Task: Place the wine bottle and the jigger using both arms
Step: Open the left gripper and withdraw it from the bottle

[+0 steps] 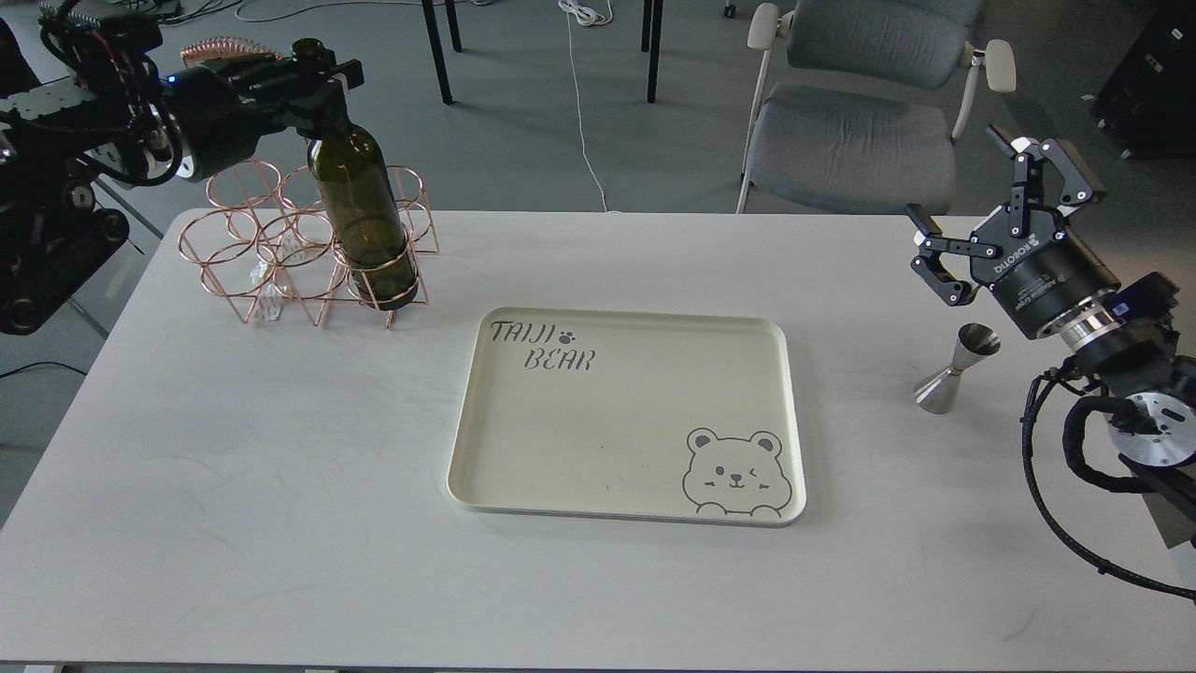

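Wine bottle [363,201]: tilted in the copper rack [280,248], left of the tray [790,411], neck at left gripper [313,70].
Jigger [955,369]: right of tray, untouched.
Right gripper [972,210]: fingers apart above jigger, held still.

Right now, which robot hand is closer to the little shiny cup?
The right gripper. It hangs open just above and behind the jigger, not touching it. The left gripper is far across the table, at the neck of the wine bottle.

bottle [360,192] in rack [280,248], jigger [955,368] right of tray [617,509]
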Tool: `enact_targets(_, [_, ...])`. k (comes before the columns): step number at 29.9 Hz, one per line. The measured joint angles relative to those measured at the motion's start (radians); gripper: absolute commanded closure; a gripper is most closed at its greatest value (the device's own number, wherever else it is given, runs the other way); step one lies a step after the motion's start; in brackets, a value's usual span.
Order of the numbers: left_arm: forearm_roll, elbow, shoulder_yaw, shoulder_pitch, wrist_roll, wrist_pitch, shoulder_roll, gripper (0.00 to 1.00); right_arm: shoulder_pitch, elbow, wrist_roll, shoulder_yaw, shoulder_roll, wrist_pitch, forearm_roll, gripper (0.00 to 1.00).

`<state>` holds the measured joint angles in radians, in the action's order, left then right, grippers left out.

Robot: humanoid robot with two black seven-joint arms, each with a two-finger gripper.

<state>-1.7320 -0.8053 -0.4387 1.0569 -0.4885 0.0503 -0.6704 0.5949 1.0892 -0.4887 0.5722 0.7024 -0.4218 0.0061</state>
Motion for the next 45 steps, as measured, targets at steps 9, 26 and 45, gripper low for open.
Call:
enact_targets(9, [0.003,0.0,0.0,-0.009,-0.001,-0.001,0.0,0.42,-0.003,0.0,0.0,0.0,0.0,0.0,0.0,0.01])
enact_targets(26, [0.254,-0.062,-0.02,0.118,0.0,0.01,-0.026,0.03,-0.006,0.006,0.0,0.002,0.009,0.0,0.0,0.01])
enact_targets(45, [1.039,-0.707,-0.325,-0.427,0.171,0.03,0.068,0.02,-0.005,0.009,0.0,0.008,-0.035,0.034,0.004,0.01])
